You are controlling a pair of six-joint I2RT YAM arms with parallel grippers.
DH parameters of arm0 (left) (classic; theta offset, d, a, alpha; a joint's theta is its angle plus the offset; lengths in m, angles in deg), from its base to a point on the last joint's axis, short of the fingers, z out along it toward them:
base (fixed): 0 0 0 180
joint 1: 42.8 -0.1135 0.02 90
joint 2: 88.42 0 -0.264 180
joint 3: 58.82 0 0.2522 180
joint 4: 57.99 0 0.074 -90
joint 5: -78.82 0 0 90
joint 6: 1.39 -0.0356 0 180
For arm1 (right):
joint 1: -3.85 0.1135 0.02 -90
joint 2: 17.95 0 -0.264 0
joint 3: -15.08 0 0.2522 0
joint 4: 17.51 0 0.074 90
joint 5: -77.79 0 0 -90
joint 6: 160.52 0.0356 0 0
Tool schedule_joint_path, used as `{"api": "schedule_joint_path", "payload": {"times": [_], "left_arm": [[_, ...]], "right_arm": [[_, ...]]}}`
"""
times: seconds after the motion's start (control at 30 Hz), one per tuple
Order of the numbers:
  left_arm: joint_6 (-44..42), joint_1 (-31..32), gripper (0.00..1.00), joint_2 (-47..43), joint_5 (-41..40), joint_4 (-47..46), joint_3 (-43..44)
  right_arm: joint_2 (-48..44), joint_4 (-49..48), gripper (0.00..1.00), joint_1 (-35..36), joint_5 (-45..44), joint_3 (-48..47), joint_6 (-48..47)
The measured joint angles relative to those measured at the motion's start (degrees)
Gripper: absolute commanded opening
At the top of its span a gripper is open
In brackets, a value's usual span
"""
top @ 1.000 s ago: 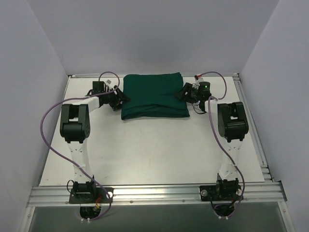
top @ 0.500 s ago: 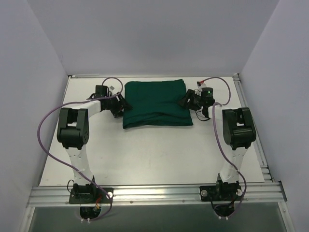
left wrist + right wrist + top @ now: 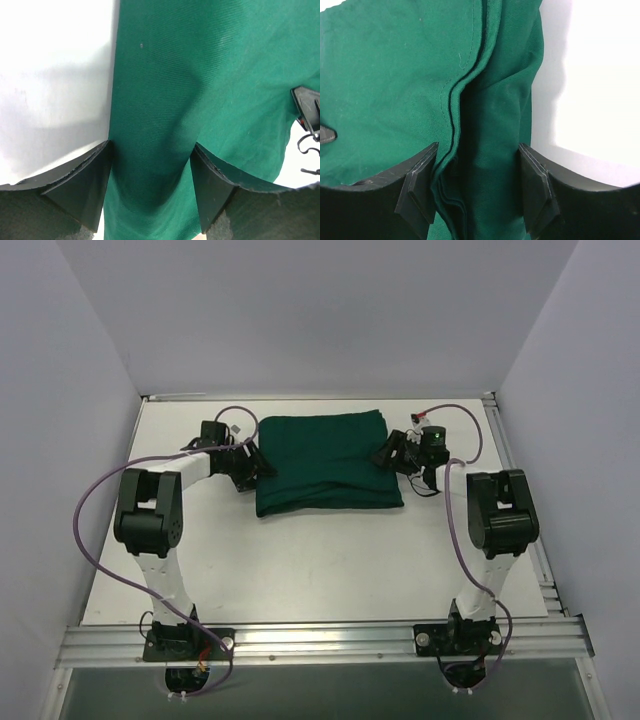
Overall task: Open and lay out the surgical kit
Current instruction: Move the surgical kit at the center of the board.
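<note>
Okay, surgical kit (image 3: 325, 462): fully bundled in its dark green cloth wrap (image 3: 200, 75), at the far middle of the tabletop (image 3: 300, 570). No tray or instruments showing.
left claw (image 3: 256, 464): on the kit's left edge, clamped over a thick ridge of the cloth. Fabric fills the whole gap between its fingers (image 3: 92, 187).
right claw (image 3: 392, 452): on the right edge, pinching a stack of folded layers next to a stitched hem (image 3: 470, 55).
step in hand: drawing the whole bundle toward the near side of the table, gripped by its sides.
doing it well: I'd want more than the top layer in each claw. The right one seems to have several, so pulling nearer can bring the whole bundle along. Lift a touch, draw it slowly toward the near side, and keep both sides even so whatever's inside doesn't tip.
writing/brands: nothing readable, no tag or print on the cloth.
</note>
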Motion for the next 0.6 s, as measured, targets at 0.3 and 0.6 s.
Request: {"api": "schedule_joint_path", "payload": {"times": [0.3, 0.6], "left_arm": [[-0.11, 1.55, 0.85, -5.46, -0.94, 0.79, -6.19], [-1.77, 2.86, 0.97, -13.44, -7.02, 7.93, -6.71]], "right_arm": [[-8.79, 4.26, 0.83, 0.09, 0.02, 6.36, -1.40], [-11.06, 13.38, 1.00, -2.16, -4.81, 1.11, -3.85]]}}
